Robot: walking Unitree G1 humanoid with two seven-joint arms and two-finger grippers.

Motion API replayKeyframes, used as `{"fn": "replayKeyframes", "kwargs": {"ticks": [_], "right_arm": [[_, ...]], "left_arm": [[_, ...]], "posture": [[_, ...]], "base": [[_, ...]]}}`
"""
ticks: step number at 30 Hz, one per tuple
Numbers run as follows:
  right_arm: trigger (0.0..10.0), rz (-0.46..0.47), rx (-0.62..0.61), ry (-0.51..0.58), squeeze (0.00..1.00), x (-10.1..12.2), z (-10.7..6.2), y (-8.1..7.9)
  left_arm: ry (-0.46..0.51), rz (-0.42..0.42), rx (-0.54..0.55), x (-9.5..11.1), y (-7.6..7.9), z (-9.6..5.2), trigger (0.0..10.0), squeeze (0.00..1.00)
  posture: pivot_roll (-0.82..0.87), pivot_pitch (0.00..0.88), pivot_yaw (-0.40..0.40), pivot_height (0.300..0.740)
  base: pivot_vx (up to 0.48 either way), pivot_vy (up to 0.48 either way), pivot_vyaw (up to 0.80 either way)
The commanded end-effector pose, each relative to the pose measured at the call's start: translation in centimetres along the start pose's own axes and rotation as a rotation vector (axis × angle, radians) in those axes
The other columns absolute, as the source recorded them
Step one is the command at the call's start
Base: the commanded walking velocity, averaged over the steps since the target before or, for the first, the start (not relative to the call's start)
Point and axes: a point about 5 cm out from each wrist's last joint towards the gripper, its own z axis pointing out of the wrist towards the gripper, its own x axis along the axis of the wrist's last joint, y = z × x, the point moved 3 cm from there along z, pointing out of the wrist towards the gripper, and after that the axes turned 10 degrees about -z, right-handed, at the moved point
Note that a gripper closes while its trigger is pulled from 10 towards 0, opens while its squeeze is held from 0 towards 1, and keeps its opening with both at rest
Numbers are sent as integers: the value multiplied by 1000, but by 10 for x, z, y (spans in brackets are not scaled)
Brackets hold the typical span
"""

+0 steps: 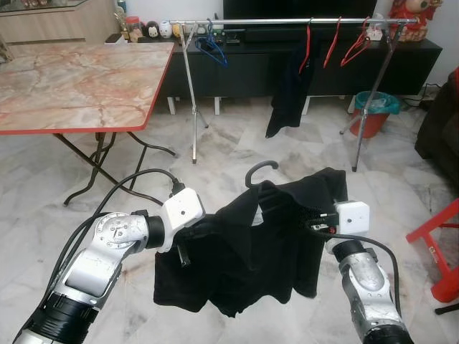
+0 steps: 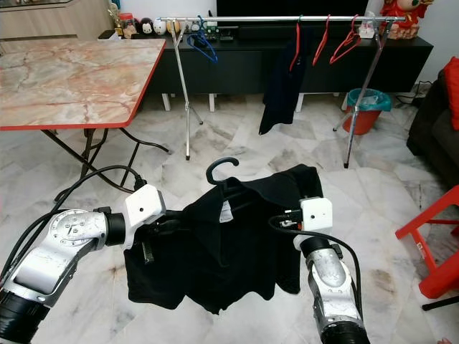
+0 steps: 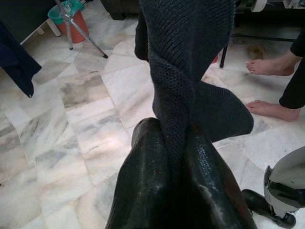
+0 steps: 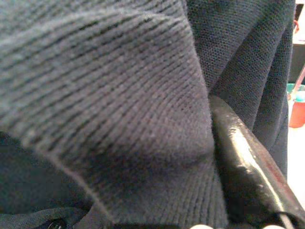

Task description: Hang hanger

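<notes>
Left tool [image 3: 174, 157] clenched on a fold of black shirt [image 1: 251, 244]; right tool [image 1: 313, 218] buried in cloth, grip unclear. Hanger hook [image 1: 259, 170] pokes above collar. Risk: knit slips, hanger tilts out. Rail [image 1: 287, 21] well ahead; hook could miss.

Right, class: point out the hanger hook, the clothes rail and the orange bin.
hanger hook [image 1: 259, 170], left eye view, on the curved top of the hook.
clothes rail [image 1: 272, 21], left eye view, on the bare horizontal bar.
orange bin [image 1: 371, 122], left eye view, on its side wall.
</notes>
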Motion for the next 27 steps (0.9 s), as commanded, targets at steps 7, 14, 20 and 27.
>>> {"fn": "replayKeyframes", "kwargs": {"ticks": [7, 14, 20, 27], "right_arm": [[0, 1, 1, 9, 0, 2, 3, -1], [0, 5, 25, -12, 0, -2, 3, -7], [0, -8, 44, -23, 0, -4, 3, -9], [0, -12, 81, -26, 0, -3, 7, -10]], "left_arm": [[13, 26, -3, 7, 0, -6, 10000, 0], [-27, 33, -13, 0, 1, -12, 10000, 0], [-140, 62, -72, -19, 7, -25, 10000, 0], [-324, 163, -109, -47, 6, -48, 10000, 0]], "posture": [[54, 0, 30, 740], [65, 0, 29, 740], [73, 0, 24, 740], [78, 0, 18, 740]], "base": [[0, 0, 0], [0, 0, 0], [0, 0, 0], [0, 0, 0]]}}
